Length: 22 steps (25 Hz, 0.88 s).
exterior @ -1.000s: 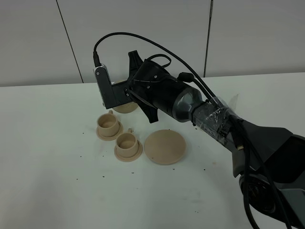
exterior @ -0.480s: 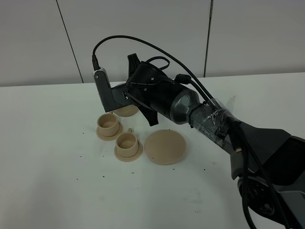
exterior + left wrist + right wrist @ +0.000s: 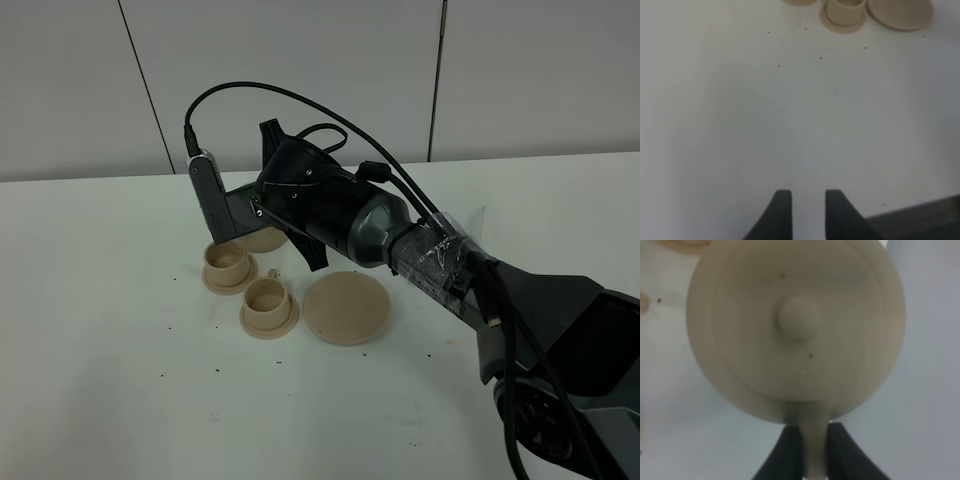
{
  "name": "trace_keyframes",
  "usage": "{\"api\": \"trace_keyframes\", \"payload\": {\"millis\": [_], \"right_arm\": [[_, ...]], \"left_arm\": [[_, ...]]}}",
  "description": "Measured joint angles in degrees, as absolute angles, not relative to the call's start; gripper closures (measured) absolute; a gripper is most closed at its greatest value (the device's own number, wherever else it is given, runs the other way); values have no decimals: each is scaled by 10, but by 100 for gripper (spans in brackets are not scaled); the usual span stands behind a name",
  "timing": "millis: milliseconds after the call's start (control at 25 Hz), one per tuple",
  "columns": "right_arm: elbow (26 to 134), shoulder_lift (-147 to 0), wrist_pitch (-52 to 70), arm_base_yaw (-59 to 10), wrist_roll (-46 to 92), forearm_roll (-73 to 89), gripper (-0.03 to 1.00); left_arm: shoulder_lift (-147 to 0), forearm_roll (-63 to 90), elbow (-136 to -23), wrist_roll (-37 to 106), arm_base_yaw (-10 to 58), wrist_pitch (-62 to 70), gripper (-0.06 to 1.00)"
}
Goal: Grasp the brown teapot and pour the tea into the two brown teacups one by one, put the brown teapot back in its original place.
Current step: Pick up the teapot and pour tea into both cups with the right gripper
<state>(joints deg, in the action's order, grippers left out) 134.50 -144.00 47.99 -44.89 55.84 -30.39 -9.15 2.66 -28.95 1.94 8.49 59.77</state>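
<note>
My right gripper (image 3: 250,212) reaches across to the left and is shut on the loop handle of the brown teapot (image 3: 263,239), which shows only as a tan patch below the wrist, just behind the far teacup (image 3: 228,265). The near teacup (image 3: 268,303) stands on its saucer in front. The large round saucer (image 3: 346,307) lies bare to their right. In the right wrist view the teapot's lid and knob (image 3: 799,320) fill the frame, with the handle between the fingers (image 3: 787,455). My left gripper (image 3: 807,215) is empty, with its jaws close together, low over the table.
The white table (image 3: 120,370) has small dark specks scattered on it. The left wrist view shows one teacup (image 3: 842,12) and the large saucer (image 3: 900,11) far ahead. The right arm's black body and cables (image 3: 330,200) hang over the cups' back side.
My right gripper with the teapot has shifted a little to the left and tilted further, towards the far teacup. The cups and the large saucer have not moved.
</note>
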Motion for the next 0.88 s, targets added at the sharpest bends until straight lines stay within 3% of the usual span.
{"api": "trace_keyframes", "payload": {"millis": [880], "right_arm": [[1345,-1429,494,-455,570,-339,87]], "left_arm": [[-92,27,-290,19,85,598,71]]}}
